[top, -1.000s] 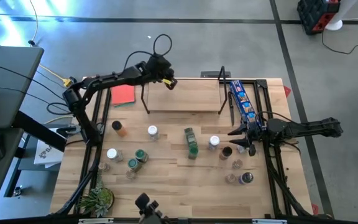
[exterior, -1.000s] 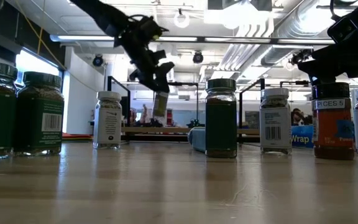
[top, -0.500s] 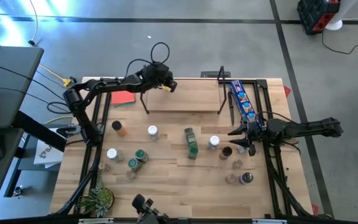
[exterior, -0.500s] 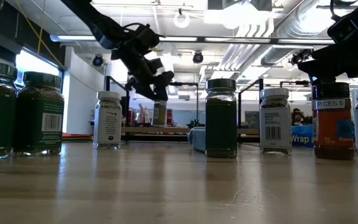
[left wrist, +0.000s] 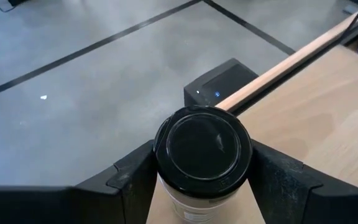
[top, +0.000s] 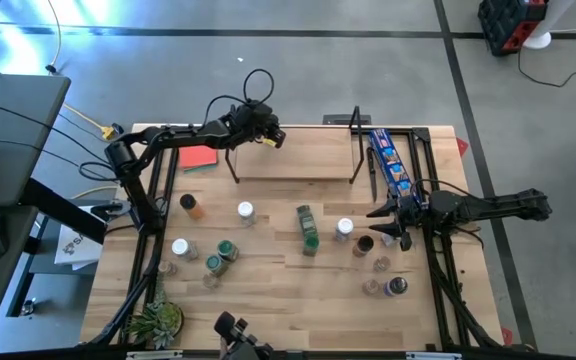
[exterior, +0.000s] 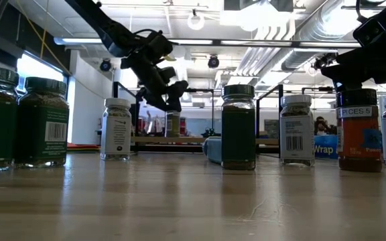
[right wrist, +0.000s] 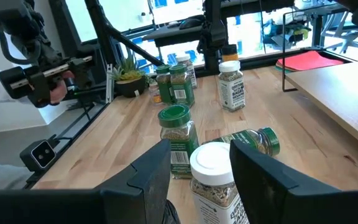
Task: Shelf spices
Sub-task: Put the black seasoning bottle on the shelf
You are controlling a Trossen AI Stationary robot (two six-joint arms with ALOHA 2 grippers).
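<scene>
Black-lidded jar: we see the small round pale spice jar with a glossy black lid (left wrist: 202, 149) standing upright at the ten o'clock corner of the low light-wood shelf with black wire end frames (top: 298, 160).
Left gripper: the left gripper (top: 268, 135) hangs around that jar, and we cannot tell whether it grips or has let go.
Doing it well: we judge the jar should sit flat and clear of the shelf's edge. We would then free it fully and lift straight up so nothing tips.
Right gripper: waiting at the wooden tabletop's (top: 268, 290) three o'clock, the right gripper (top: 380, 228) has its jaws apart and empty. A white-lidded jar (right wrist: 211, 158) stands just ahead.
Materials: we note smooth hard lids, clear cylinder walls and pale matte wood.
</scene>
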